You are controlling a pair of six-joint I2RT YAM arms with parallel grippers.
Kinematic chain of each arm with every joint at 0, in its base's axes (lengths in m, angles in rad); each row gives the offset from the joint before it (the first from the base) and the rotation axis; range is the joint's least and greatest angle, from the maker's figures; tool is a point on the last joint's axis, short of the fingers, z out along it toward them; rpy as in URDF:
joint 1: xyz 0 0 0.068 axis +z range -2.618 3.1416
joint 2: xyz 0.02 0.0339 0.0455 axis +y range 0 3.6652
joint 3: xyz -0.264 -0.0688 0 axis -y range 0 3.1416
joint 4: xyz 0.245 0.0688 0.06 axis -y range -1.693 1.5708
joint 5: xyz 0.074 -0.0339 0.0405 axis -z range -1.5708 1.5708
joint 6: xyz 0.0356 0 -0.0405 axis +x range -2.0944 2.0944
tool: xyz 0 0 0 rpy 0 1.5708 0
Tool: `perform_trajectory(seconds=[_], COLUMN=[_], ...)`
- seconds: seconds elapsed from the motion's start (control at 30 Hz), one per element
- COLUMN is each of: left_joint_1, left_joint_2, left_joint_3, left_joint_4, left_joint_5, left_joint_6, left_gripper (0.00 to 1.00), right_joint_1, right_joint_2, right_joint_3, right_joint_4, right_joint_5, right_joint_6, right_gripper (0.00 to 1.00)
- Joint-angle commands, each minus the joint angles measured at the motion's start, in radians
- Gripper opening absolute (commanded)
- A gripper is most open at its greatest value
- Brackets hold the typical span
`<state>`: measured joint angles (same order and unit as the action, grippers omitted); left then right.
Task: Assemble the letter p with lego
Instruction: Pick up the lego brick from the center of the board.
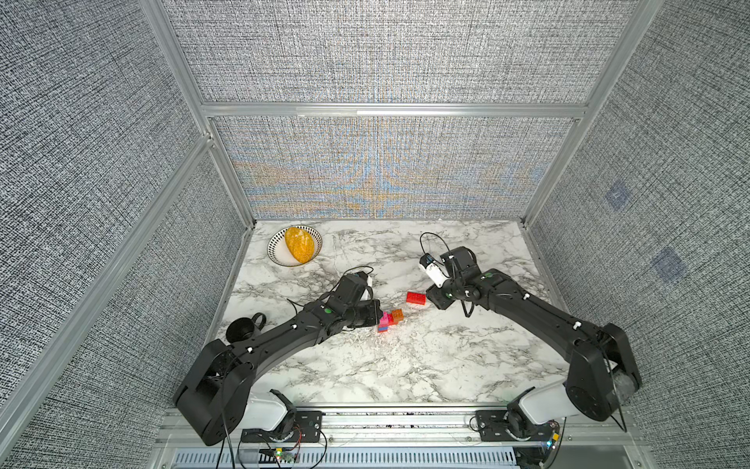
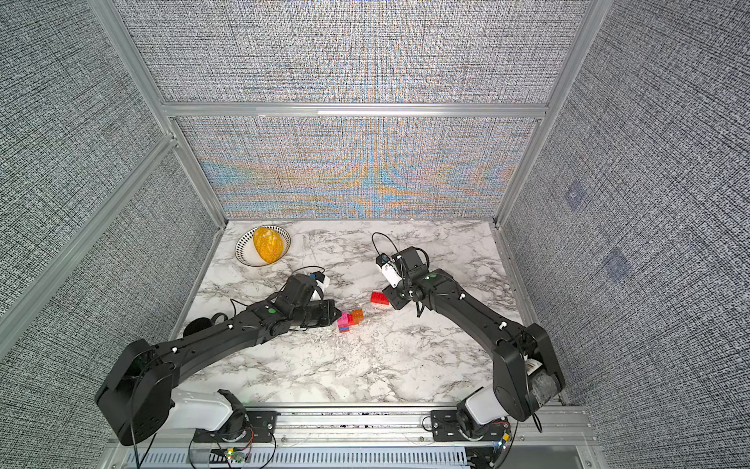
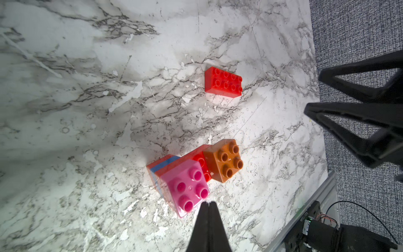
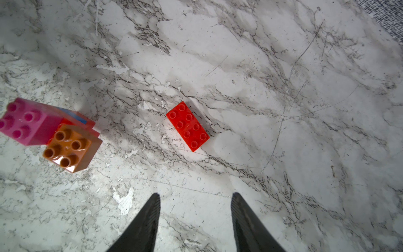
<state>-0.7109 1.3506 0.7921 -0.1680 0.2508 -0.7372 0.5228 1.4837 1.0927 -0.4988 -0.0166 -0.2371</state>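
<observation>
Scuffed marble tabletop (image 1: pixel 406 365) inside grey-walled booth. Nearest, mid-table: part-built letter p (image 1: pixel 389 319), pink brick (image 3: pixel 185 185) and orange brick (image 3: pixel 224 161) seated on red and blue layers. Left gripper (image 3: pixel 208 204) pinched fully shut, holding nothing, tips right at the pink brick's edge. Just beyond, long red brick (image 4: pixel 187 126) lying loose, studs up, apart from the cluster. Right gripper (image 4: pixel 195 194) near it, partly spread, empty. Probably mostly built; this brick not yet picked up and pressed on. Farthest: patterned bowl (image 1: pixel 272 249), uninvolved.

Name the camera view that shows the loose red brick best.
Right wrist view: the loose red brick lies centred, all eight studs clear. Left wrist view shows it smaller; both top views show it tiny.
</observation>
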Motion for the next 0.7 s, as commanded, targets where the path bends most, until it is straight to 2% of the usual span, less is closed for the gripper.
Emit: perform_trajectory(seconds=[0.0, 0.1, 0.2, 0.3, 0.4, 0.5, 0.67], left_joint_1=[0.004, 0.017, 0.051, 0.094, 0.135, 0.173, 0.209], left_joint_2=[-0.048, -0.114, -0.172, -0.216, -0.26, -0.298, -0.329], left_joint_3=[-0.012, -0.047, -0.085, -0.111, -0.139, -0.158, -0.173], left_joint_4=[-0.005, 0.011, 0.017, 0.007, 0.01, 0.009, -0.001], left_joint_5=[-0.053, -0.105, -0.099, -0.082, -0.063, -0.046, -0.017], left_joint_6=[0.018, -0.001, 0.002, 0.003, 0.002, 0.005, 0.012], left_gripper=[0.0, 0.0, 0.03, 0.28, 0.46, 0.5, 0.51], right_joint_1=[0.002, 0.002, 0.0, 0.001, 0.002, 0.0, 0.0], right_joint_2=[-0.006, -0.004, 0.046, 0.142, 0.236, 0.314, 0.409], right_joint_3=[-0.017, -0.039, 0.002, 0.097, 0.181, 0.24, 0.308], right_joint_4=[0.012, 0.033, 0.017, -0.066, -0.109, -0.104, -0.114], right_joint_5=[-0.07, -0.118, -0.128, -0.128, -0.115, -0.114, -0.096], right_joint_6=[-0.113, -0.261, -0.385, -0.475, -0.523, -0.544, -0.544], right_gripper=[0.55, 0.56, 0.57, 0.57, 0.57, 0.58, 0.57])
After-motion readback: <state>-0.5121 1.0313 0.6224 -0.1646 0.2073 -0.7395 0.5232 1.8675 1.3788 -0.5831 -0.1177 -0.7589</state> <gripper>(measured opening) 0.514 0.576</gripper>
